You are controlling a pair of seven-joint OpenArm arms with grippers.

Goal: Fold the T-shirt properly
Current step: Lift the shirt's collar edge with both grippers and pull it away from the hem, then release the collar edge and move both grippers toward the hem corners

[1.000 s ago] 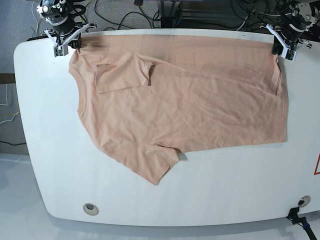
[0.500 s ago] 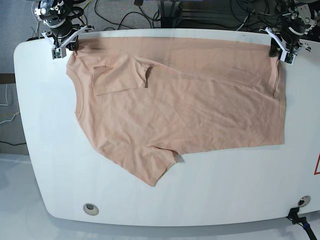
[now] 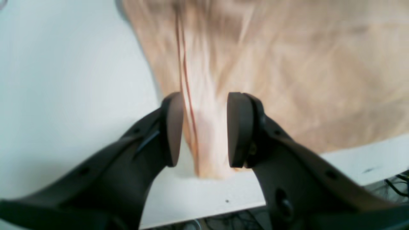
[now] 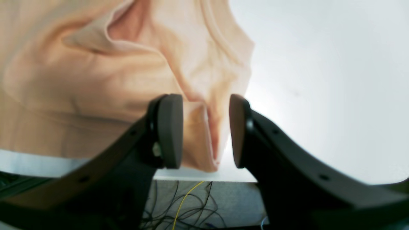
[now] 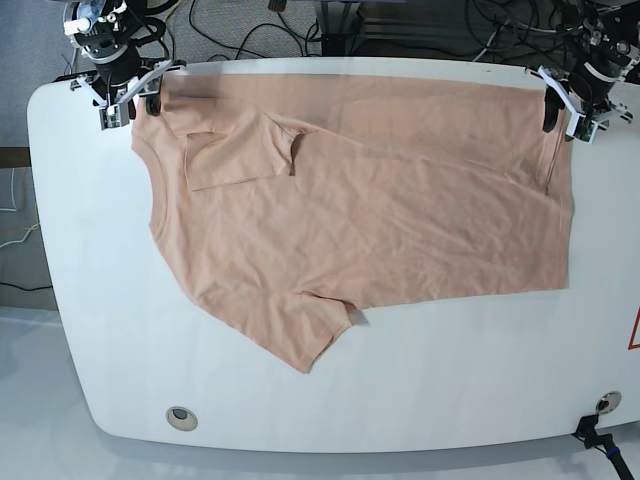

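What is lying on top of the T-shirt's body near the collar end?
One short sleeve is folded inward onto the T-shirt, which lies on the white table. Whatever print or fabric lies beneath that sleeve is covered; only plain peach cloth shows.

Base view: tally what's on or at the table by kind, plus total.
T-shirt (peach, spread on the white table): 1
Grippers, both open at the shirt's far corners: 2, left gripper and right gripper
Round fittings near the table's front edge: 2
Total: 5
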